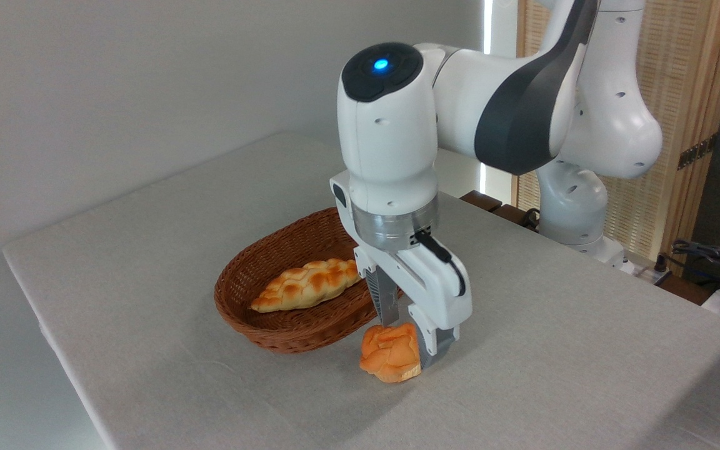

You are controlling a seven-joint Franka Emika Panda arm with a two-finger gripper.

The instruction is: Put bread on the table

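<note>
One bread [390,356] sits on the table [147,262] toward its near edge, between the opening gripper [411,334] fingers; one wicker basket [254,275] just behind holds one braided loaf [307,284].

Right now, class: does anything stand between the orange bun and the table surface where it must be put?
Nothing visible does. The bread sits between the gripper fingers, low over or already touching the bare grey table, just outside the wicker basket. The braided loaf lies inside the basket, clear of it.

arm bent low, tool [409,334] pointing down
</note>
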